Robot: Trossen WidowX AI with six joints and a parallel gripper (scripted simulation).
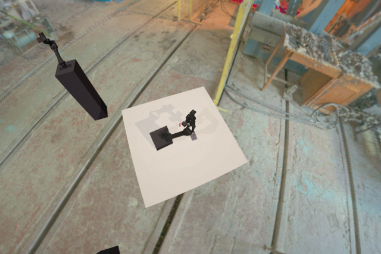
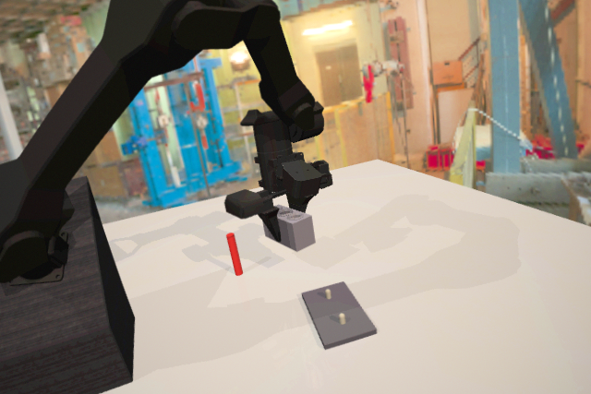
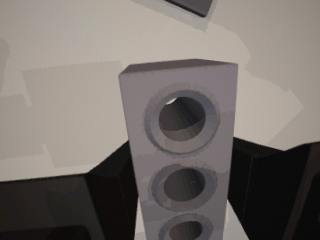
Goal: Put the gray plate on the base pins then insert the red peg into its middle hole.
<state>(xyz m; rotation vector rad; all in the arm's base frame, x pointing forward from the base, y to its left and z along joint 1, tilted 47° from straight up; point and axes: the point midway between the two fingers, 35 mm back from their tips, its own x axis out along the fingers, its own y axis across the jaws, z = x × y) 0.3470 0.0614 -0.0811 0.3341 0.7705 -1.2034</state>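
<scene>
The gray plate [image 2: 300, 233] [image 3: 134, 110] is a thick block with three round holes in a row along its top. My gripper [image 2: 287, 223] [image 3: 169, 139] is shut on its long sides and holds it level, a little above the table. In the top view the gripper [image 1: 186, 124] is small and the plate cannot be made out. The base [image 1: 193, 136] [image 2: 329, 335] [image 3: 192, 5] is a flat dark slab with two pale upright pins, lying nearer the exterior camera than the plate. The red peg [image 1: 180, 124] [image 2: 234, 255] stands upright beside the gripper, apart from it, and is out of the wrist view.
The arm's dark mounting block [image 1: 160, 142] [image 2: 57, 332] stands on the white table [image 1: 184, 171] [image 2: 453, 332], on the peg's side. The arm's shadows fall across the table. A second dark arm on a tall pedestal [image 1: 81, 91] stands off the table.
</scene>
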